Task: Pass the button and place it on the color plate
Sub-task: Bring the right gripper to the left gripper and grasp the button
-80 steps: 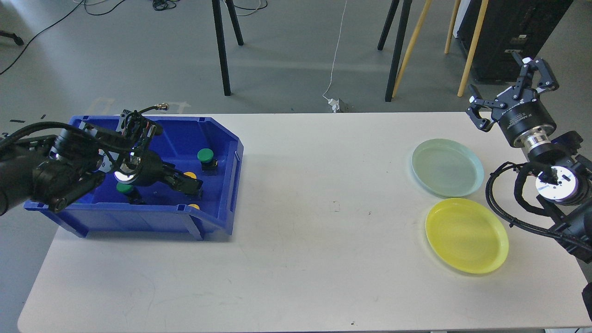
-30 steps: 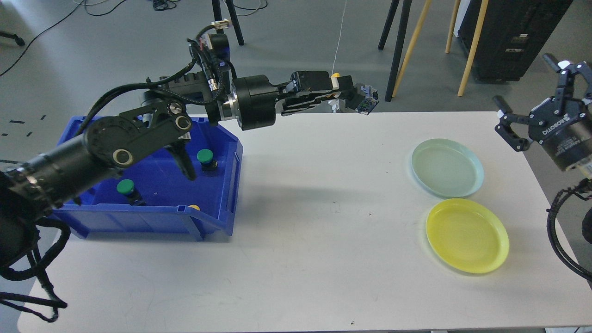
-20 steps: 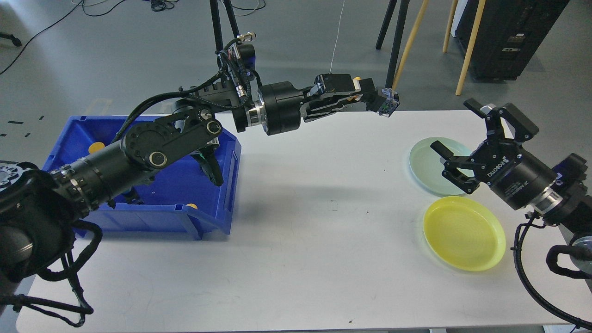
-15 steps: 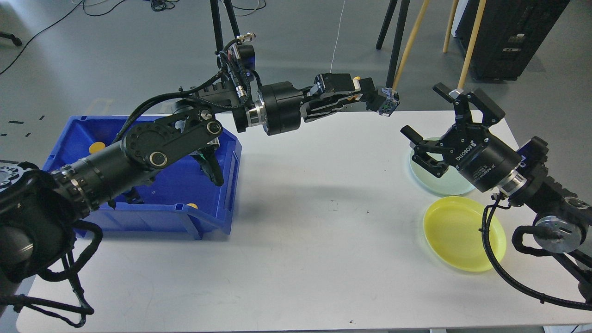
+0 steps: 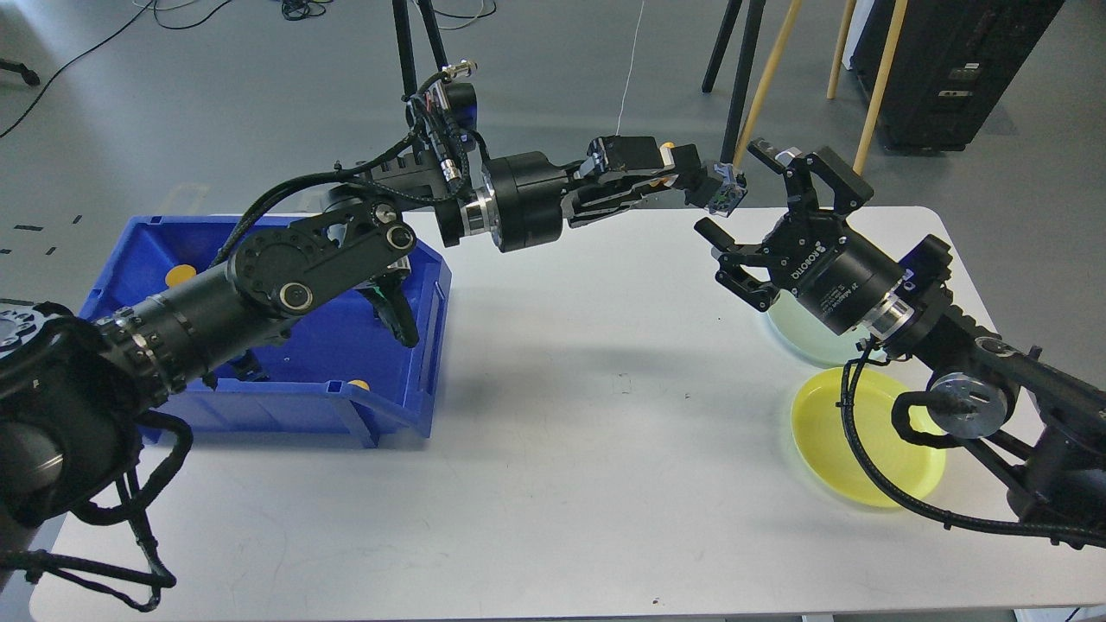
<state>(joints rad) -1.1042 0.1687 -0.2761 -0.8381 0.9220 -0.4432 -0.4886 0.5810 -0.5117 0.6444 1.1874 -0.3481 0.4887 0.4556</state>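
- Above the far edge of the table [image 5: 553, 449]: left pincer [image 5: 683, 177] stretched out toward the right, clenched on the button [image 5: 721, 190], a small piece with a yellow cap peeking out at the top of the fingers.
- Just right of that button: right pincer [image 5: 760, 207], released, its 2 fingers [image 5: 825, 173] spread wide and turned toward the left pincer, not touching the button.
- Up in the air: both pincers, clear of the table, almost meeting tip to tip.
- On the right part of the table: a pale green plate [image 5: 799, 333], largely covered by the right wrist, and a yellow plate [image 5: 821, 432] nearer the front, crossed by a black cable of the right arm.
- Close together: the 2 plates, whether touching cannot tell.
- On the left part of the table: a blue bin [image 5: 380, 415], open at the top, with the left arm's thick links passing over it.
- Inside the bin: a yellow button [image 5: 180, 276] near the back left wall and another yellow cap [image 5: 360, 384] just behind the front lip; the rest mostly hidden by the arm.
- Behind the table on the grey floor: black tripod legs [image 5: 408, 60], 3 wooden poles [image 5: 769, 69] and a black case [image 5: 950, 69] at the top right.
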